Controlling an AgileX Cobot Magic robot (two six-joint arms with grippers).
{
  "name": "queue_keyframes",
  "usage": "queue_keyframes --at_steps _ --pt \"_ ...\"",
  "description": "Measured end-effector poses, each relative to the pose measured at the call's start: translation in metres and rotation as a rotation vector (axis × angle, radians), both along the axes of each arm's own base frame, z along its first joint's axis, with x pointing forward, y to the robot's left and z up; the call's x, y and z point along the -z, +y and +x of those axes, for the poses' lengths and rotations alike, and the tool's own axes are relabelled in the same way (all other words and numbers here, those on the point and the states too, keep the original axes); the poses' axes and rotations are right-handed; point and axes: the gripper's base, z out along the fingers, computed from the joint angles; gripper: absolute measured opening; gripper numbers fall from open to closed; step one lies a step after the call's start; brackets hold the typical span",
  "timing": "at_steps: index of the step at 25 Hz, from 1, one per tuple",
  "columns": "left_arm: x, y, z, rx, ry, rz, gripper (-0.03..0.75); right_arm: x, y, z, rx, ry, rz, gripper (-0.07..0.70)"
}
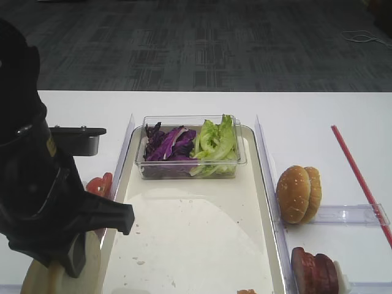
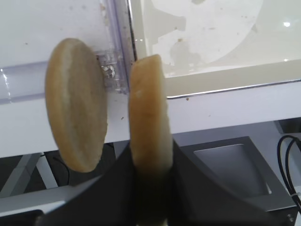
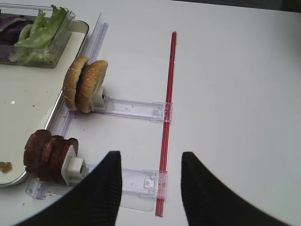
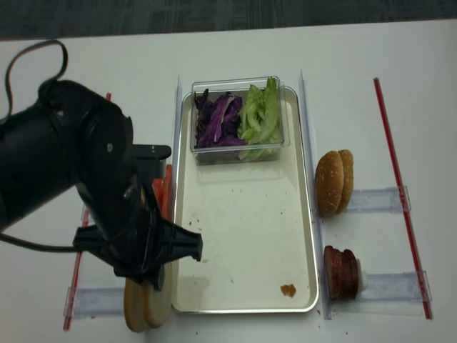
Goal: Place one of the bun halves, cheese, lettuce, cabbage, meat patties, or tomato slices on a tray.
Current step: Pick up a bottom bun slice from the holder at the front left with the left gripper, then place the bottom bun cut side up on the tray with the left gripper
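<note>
My left gripper (image 2: 150, 165) is shut on a flat pale bun half (image 2: 148, 113), held on edge just off the tray's (image 2: 221, 77) near left rim. A second bun half (image 2: 75, 103) stands to its left in a clear holder. From above, both bun halves (image 4: 146, 307) show under the left arm. Tomato slices (image 1: 98, 185) stand left of the tray (image 1: 196, 245). Cabbage (image 1: 168, 144) and lettuce (image 1: 214, 144) fill a clear tub at the tray's far end. Meat patties (image 3: 49, 157) sit right of the tray. My right gripper (image 3: 150, 183) hangs open over the table. Cheese is out of view.
Sesame-seeded domed buns (image 1: 298, 193) stand in a clear holder (image 3: 136, 109) right of the tray. A red strip (image 3: 168, 117) runs along the table's right side. A brown crumb (image 4: 288, 290) lies on the tray's near right floor. The bulky left arm (image 4: 78, 179) covers the left side.
</note>
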Motion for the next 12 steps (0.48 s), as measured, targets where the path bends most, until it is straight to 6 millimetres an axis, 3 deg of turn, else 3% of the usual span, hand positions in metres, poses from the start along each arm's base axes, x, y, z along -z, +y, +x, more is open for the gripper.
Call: queue_keyframes --at_steps 12 --pt "0.004 -0.019 0.009 0.087 -0.056 -0.193 0.082 0.0 0.0 0.0 0.0 0.0 0.0 0.326"
